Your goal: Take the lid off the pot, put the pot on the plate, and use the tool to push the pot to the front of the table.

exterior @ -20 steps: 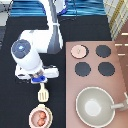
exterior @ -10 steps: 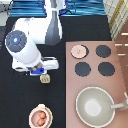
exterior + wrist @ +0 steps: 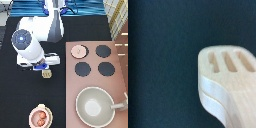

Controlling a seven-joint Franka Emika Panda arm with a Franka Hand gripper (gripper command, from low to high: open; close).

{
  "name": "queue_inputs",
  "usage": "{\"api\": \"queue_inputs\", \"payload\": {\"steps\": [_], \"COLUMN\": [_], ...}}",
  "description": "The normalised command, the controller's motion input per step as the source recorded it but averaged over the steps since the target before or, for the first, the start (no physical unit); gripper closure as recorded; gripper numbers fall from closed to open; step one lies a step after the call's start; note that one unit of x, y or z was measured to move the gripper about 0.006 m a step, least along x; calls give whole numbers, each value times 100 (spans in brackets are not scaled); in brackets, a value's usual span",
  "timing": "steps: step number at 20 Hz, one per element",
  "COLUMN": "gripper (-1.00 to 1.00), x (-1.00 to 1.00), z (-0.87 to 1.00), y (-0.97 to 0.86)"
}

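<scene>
Black table (image 3: pixel 15 100) fills the exterior view, a pinkish-brown stove block (image 3: pixel 120 90) set along its right edge. Nearest the bottom edge, the pale pink pot (image 3: pixel 40 118) sits on the cream-yellow plate (image 3: pixel 38 106), reddish pieces inside; it has not shifted over the last second. A large grey sink basin is set in the stove's bottom end. Farther up, the lid (image 3: pixel 78 50) lies on the stove's top-left burner, off the pot, beside three bare black burners (image 3: pixel 104 50). My gripper (image 3: pixel 46 68) hangs over the table's middle, just left of the stove block and well above the pot, pinching the tool (image 3: pixel 47 74) by its handle, slotted head pointing toward the bottom edge. A second ago the tool hung nearer the pot; now I have carried it slightly up and toward the top edge. Close up, the wrist view shows the tool's (image 3: pixel 228 80) slotted cream head over bare black table (image 3: pixel 158 60).
</scene>
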Motion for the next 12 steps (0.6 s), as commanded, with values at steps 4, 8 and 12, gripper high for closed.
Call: {"api": "queue_inputs", "payload": {"steps": [4,8,12], "gripper": [-100,-100,-100], "x": [-100,-100,-94], "z": [-45,34,65], "y": [20,41,40]}}
